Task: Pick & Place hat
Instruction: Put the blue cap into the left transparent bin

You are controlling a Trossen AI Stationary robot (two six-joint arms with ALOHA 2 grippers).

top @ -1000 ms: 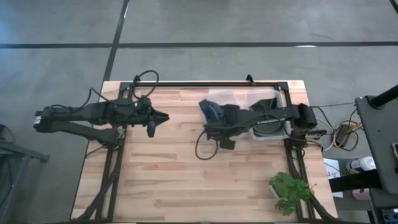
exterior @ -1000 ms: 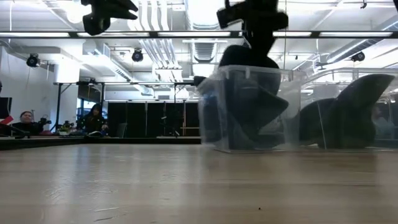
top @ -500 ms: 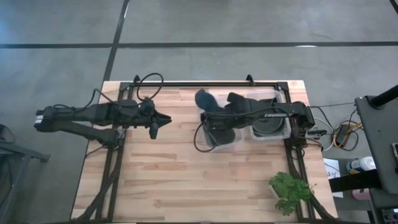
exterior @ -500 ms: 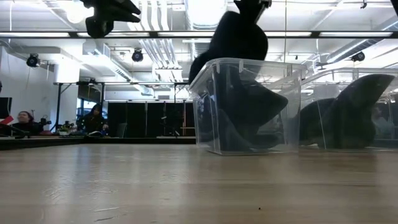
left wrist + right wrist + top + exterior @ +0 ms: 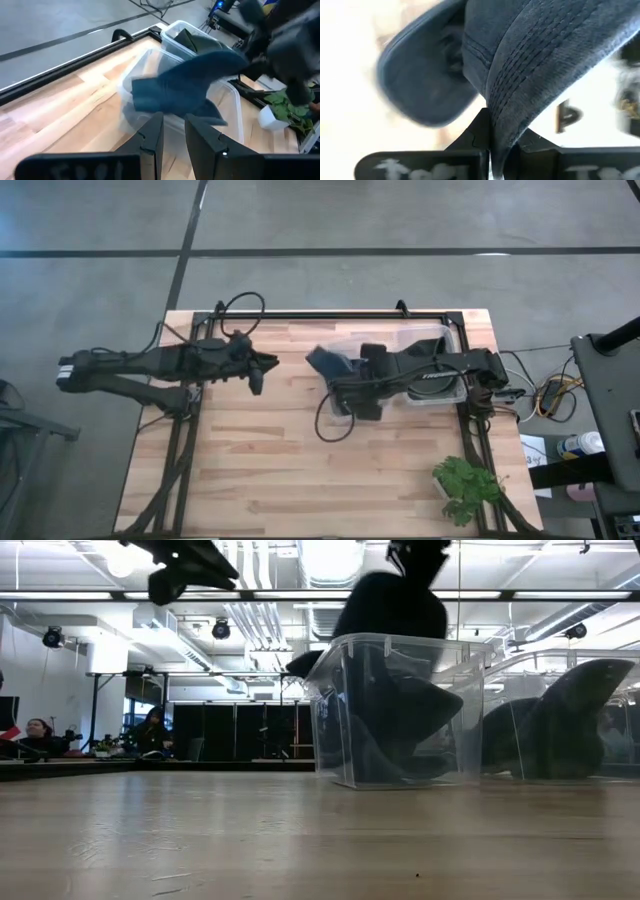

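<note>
While the right tool (image 5: pixel 490 145) is pinching a blue hat (image 5: pixel 327 362) by its fabric, the hat is hanging over a clear plastic bin (image 5: pixel 392 710) near the middle of the wooden counter (image 5: pixel 270 470) — its brim is pointing toward the left arm. Seen from the counter's level, the hat is sitting just above the bin's rim, with dark fabric also showing inside the bin. A second clear bin (image 5: pixel 560 715) is standing just beside the first and is holding another dark hat (image 5: pixel 575 720). The left tool (image 5: pixel 262 364) is hovering above the counter on the left side, apart from the bins, its fingers (image 5: pixel 152 137) standing narrowly parted and holding nothing. A green plant (image 5: pixel 466 488) is sitting at the counter's near right corner.
</note>
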